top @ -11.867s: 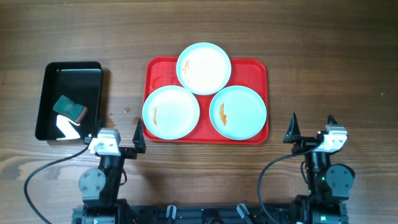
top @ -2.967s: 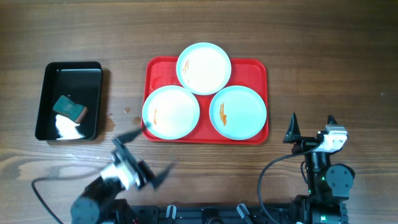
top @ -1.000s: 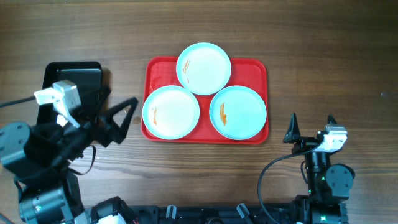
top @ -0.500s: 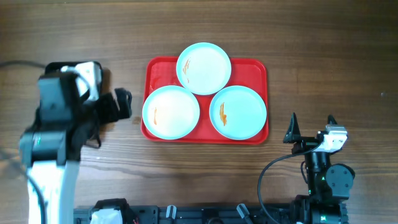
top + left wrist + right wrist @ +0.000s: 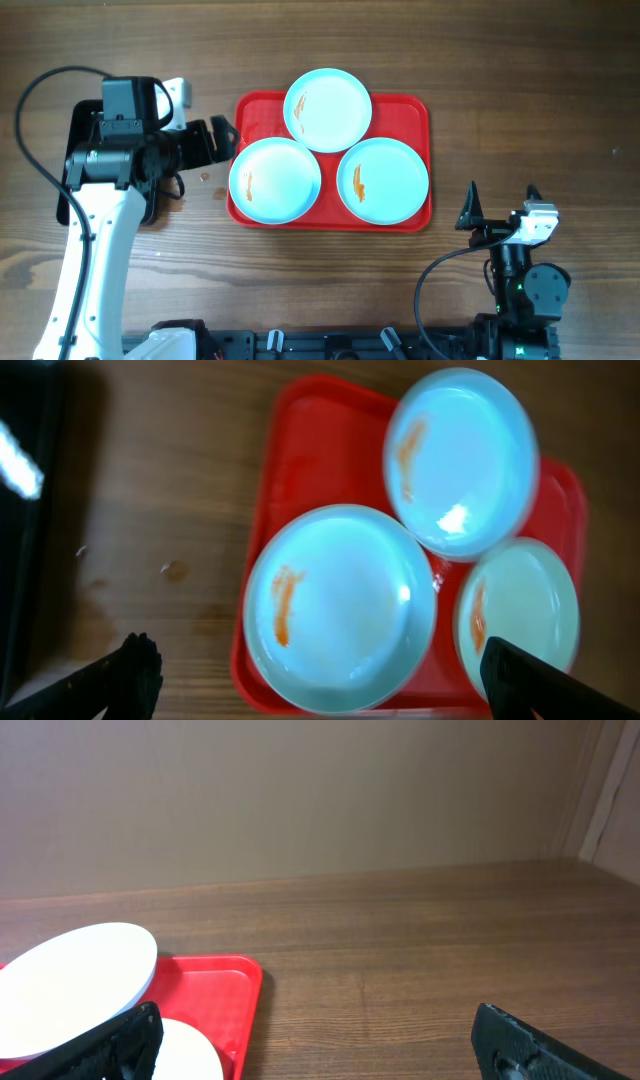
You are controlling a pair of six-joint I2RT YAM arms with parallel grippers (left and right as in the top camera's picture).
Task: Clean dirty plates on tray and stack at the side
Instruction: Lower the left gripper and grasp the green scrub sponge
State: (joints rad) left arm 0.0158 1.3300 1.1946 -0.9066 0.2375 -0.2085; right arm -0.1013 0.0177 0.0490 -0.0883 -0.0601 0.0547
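Observation:
The red tray [image 5: 410, 112] holds three pale blue plates: a far one [image 5: 328, 109], a left one [image 5: 275, 180] and a right one [image 5: 383, 180], each with an orange-brown smear. My left gripper [image 5: 213, 140] is open and empty, held above the table just left of the tray. In the left wrist view its fingers [image 5: 135, 675] span the left plate [image 5: 340, 605] from above, with the far plate [image 5: 462, 460], the right plate [image 5: 515, 615] and the tray [image 5: 300, 460] in sight. My right gripper [image 5: 500, 205] is open and empty, near the front right, apart from the tray.
A black tray [image 5: 64, 205] lies at the left, mostly hidden under my left arm; its edge shows in the left wrist view [image 5: 25, 510]. A small brown spot [image 5: 205, 177] marks the wood between the trays. The right wrist view shows the tray's corner [image 5: 215, 985] and bare wood.
My left arm has risen from the front edge, swung over the black tray and brought its gripper rightward to the red tray's left edge. The right arm and the plates have not moved.

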